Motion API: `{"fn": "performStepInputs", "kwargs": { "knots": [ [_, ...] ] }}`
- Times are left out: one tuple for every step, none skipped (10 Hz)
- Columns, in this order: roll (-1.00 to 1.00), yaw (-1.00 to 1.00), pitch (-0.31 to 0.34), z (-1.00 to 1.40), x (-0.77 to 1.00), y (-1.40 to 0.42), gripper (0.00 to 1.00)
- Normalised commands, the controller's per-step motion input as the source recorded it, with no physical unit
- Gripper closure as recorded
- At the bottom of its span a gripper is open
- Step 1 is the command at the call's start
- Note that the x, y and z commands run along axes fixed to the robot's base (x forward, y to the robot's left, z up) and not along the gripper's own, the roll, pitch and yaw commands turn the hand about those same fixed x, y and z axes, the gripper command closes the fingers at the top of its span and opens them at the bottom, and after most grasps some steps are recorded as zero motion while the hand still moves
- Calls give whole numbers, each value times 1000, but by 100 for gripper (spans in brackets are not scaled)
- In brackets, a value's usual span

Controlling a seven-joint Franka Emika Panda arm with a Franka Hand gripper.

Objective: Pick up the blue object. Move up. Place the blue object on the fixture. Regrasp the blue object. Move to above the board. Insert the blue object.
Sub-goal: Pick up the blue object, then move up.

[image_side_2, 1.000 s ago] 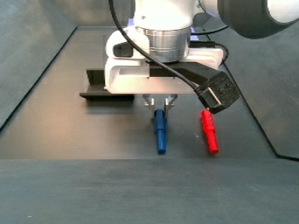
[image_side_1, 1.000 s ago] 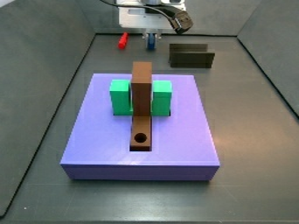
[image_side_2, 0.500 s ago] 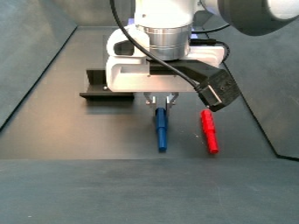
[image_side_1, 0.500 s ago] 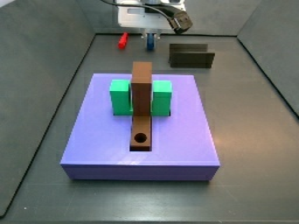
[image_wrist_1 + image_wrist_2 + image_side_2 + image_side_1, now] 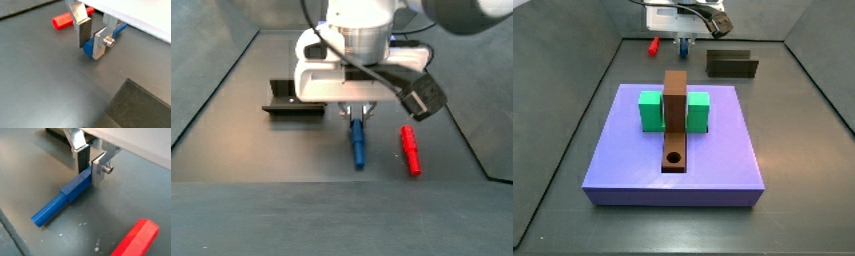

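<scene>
Jaws of the gripper are closed on one end of the blue object, low over the floor beside the red peg.

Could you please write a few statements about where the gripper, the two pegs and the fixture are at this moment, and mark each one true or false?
1. The gripper is down at one end of the blue object, with the jaws on either side of it. True.
2. The blue object is standing upright in the hole of the brown bar. False: it lies flat on the floor beyond the board.
3. The red peg lies on the floor beside the blue object, apart from it. True.
4. The blue object rests on the fixture. False: the fixture stands apart with nothing on it.
5. The gripper hovers above the green block. False: it is at the pegs, past the board.
</scene>
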Motion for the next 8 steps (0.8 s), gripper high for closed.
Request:
{"fn": "performStepInputs", "kwargs": {
  "knots": [
    [0, 0, 0, 0, 0, 0, 100],
    [0, 0, 0, 0, 0, 0, 100],
    [0, 0, 0, 0, 0, 0, 100],
    [0, 0, 0, 0, 0, 0, 100],
    [0, 0, 0, 833, 0, 0, 100],
    [0, -24, -26, 869, 77, -36, 100],
    [8, -29, 14, 606, 10, -31, 100],
    [30, -18, 2, 285, 13, -10, 100]
  ]
}}
